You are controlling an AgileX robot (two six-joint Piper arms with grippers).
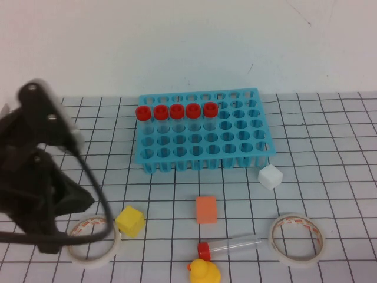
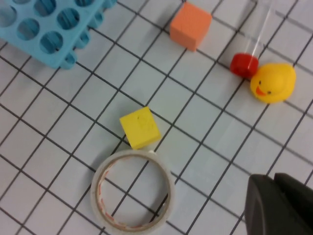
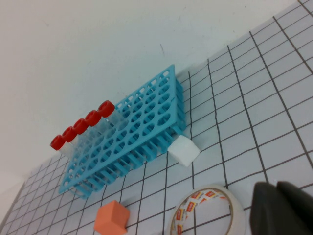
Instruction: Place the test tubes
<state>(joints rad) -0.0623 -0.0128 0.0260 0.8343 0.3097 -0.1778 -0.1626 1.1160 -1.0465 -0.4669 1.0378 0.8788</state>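
A blue test tube rack [image 1: 203, 132] stands at the back of the gridded table, with several red-capped tubes [image 1: 177, 111] upright in one row on its left side. One more tube [image 1: 232, 244] lies flat near the front, its red cap [image 2: 243, 63] next to a yellow duck. My left gripper [image 2: 271, 178] hovers shut and holds nothing, over the table to the left of that tube; its arm [image 1: 35, 177] fills the high view's left. My right gripper [image 3: 276, 187] is shut and holds nothing, in front of a tape roll [image 3: 208, 213]. The right arm is outside the high view.
Around the lying tube are a rubber duck [image 1: 204, 272], an orange cube [image 1: 206, 210], a yellow cube [image 1: 130, 221] and two tape rolls, one at the left [image 1: 94, 240] and one at the right [image 1: 296, 239]. A white cube [image 1: 270, 176] sits by the rack's front right corner.
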